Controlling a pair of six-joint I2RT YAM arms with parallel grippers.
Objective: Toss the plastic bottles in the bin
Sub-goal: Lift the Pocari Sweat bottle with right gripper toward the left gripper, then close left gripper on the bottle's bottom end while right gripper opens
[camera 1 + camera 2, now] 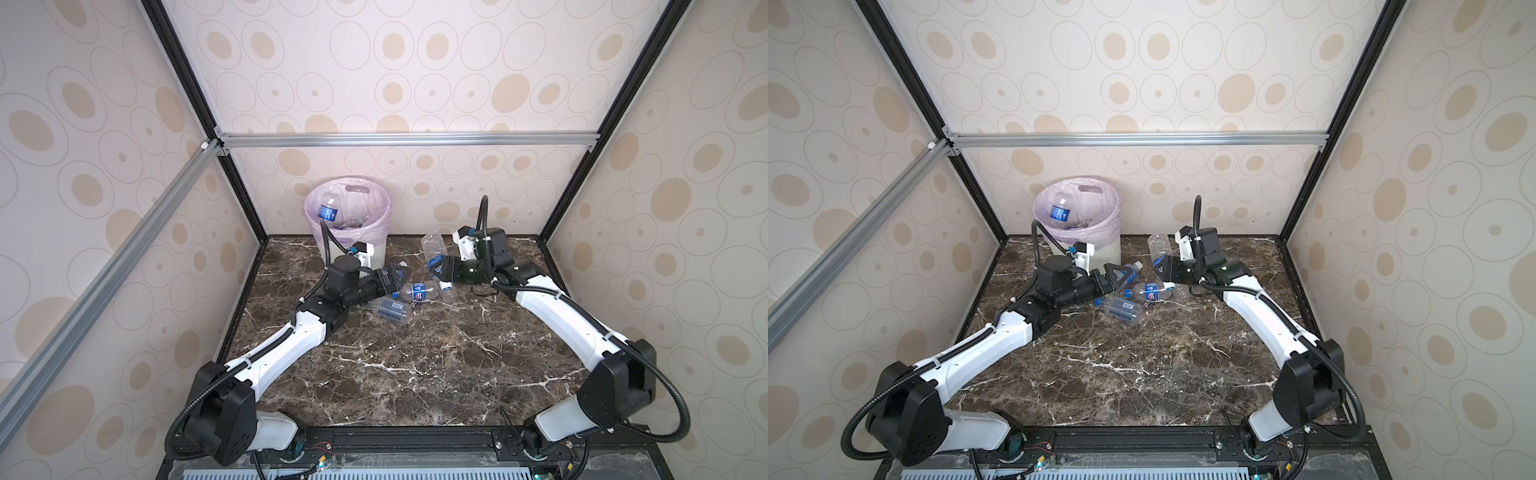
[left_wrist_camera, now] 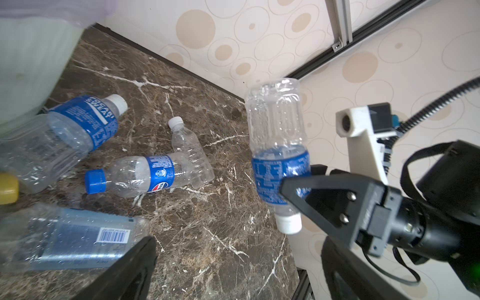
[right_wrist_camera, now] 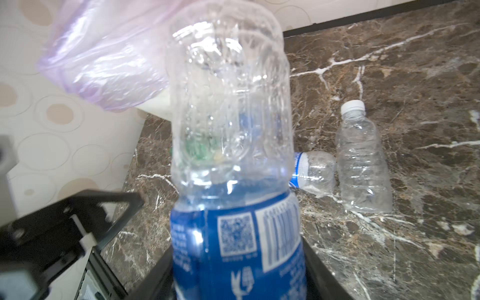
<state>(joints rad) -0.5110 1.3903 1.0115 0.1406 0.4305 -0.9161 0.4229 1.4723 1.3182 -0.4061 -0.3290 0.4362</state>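
My right gripper (image 1: 440,268) (image 3: 237,272) is shut on the blue label of a clear plastic bottle (image 1: 434,249) (image 3: 231,130) (image 2: 278,145). It holds the bottle off the table, cap down, to the right of the bin (image 1: 348,216) (image 1: 1077,216). My left gripper (image 1: 395,277) (image 2: 233,280) is open and empty, raised beside the bin. Several bottles lie just past it: a Pepsi one (image 2: 145,176), a clear white-capped one (image 2: 189,153) (image 3: 363,161), a barcode one (image 2: 72,239) and a Pocari Sweat one (image 2: 65,137). A blue-labelled bottle (image 1: 328,212) lies in the bin.
The white bin has a pink liner (image 3: 104,65) and stands against the back wall (image 1: 415,183), left of centre. A yellow cap (image 2: 7,188) shows at the left wrist view's edge. The marble tabletop (image 1: 415,365) spreads towards the front; black frame posts (image 1: 573,199) mark the corners.
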